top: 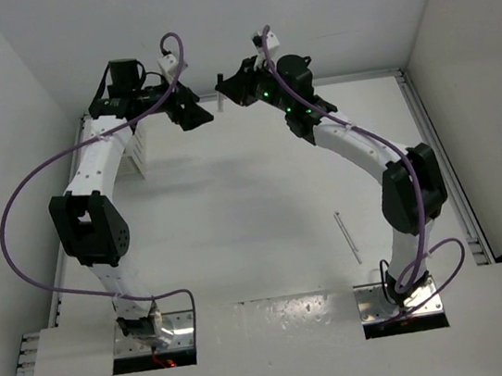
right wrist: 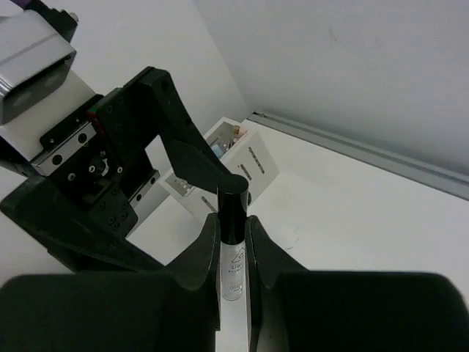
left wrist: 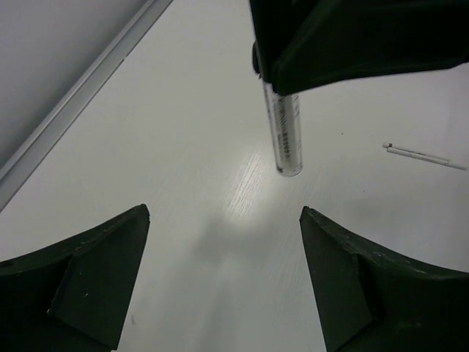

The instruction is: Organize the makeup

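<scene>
My right gripper (top: 230, 88) is raised at the back middle of the table, shut on a clear tube with a black cap (right wrist: 233, 253). The tube hangs from its jaws in the left wrist view (left wrist: 286, 136), above the table. My left gripper (top: 194, 114) faces it from the left, open and empty (left wrist: 223, 213), a short way from the tube. A thin white pencil-like stick (top: 347, 235) lies on the table right of centre and also shows in the left wrist view (left wrist: 425, 154). More makeup pieces stand in the white slatted box (right wrist: 238, 154).
The white slatted box (top: 134, 153) stands at the back left, partly under my left arm. Purple cables (top: 13, 221) loop off both arms. Walls close the table at the back and on both sides.
</scene>
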